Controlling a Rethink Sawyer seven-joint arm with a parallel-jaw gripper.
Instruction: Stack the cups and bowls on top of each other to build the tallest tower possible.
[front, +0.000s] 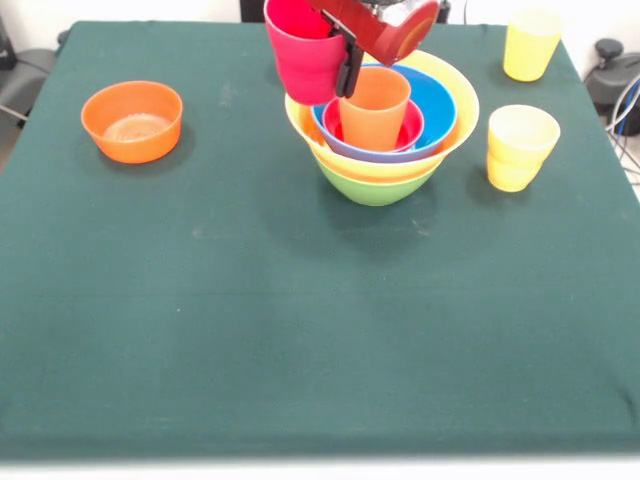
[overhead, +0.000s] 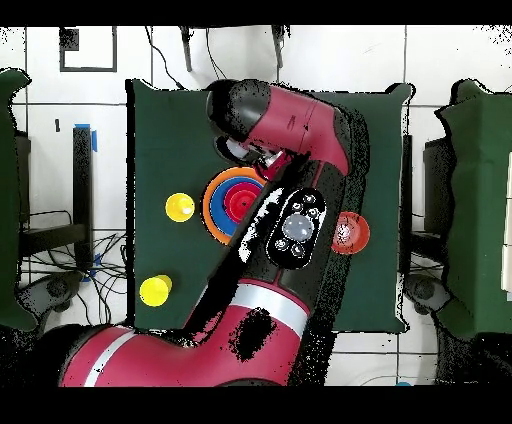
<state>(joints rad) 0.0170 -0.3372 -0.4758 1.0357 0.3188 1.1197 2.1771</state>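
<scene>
Since the magenta-pink cup (front: 306, 57) looks light, stiff and slick, the pincer (front: 347, 68) clamps its rim wall above the tower (front: 385, 125).

Your Sawyer arm (overhead: 290, 125): glossy crimson shell with black joints.
You see rounded, tubular red links, a black cap at the bend nearest the tower (overhead: 237, 203), and beside it a black oval control panel (overhead: 295, 227) carrying a pale round knob and small buttons. A light grey band rings the thick lower link.
</scene>
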